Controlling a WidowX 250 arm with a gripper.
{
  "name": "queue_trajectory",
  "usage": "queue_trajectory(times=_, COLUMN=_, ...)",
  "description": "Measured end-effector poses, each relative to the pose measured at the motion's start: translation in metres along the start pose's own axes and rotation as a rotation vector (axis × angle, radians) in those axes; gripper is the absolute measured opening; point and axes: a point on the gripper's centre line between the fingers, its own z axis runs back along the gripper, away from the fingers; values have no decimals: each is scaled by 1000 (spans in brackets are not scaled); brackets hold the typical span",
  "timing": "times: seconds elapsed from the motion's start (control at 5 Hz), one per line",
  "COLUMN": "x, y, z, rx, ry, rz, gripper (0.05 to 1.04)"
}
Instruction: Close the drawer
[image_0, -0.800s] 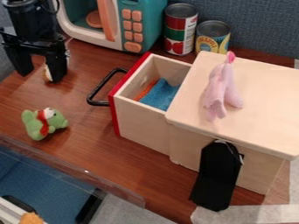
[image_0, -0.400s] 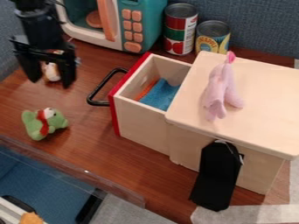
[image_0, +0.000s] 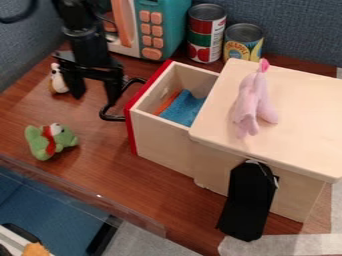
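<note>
gripper (image_0: 95, 98): spread, we see it hanging near the black handle (image_0: 111, 118)
drawer (image_0: 160, 145): standing open, blue cloth (image_0: 182, 109) lying inside

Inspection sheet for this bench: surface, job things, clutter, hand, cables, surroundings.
Surface: brown table; damage, nothing seen.
Job things: drawer open, blue cloth inside; handle on its red front.
Clutter: green toy on table; pink toy on box.
Hand: open, empty, near handle; contact unclear.
Cables: black cable, upper left.
Surroundings: two cans (tall can, short can), toy microwave, blue partition behind.
</note>
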Motion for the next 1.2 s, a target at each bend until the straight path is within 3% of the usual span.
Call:
queue_trajectory(times=0.2, x=10, y=-8, z=-27, rx=17, ry=44, rz=-9, gripper=1001)
queue_trajectory(times=0.4, x=16, y=-12, z=-36, rx=4, ry=66, rz=-1, gripper=948)
queue_trajectory(times=0.8, x=15, y=-17, z=-35, rx=-56, ry=64, rz=-47, gripper=354)
queue_trajectory(times=1.0, x=13, y=-15, z=-29, rx=-127, ry=48, rz=-53, gripper=171)
queue_trajectory(times=1.2, x=11, y=-20, z=-28, rx=-155, ry=63, rz=-44, gripper=143)
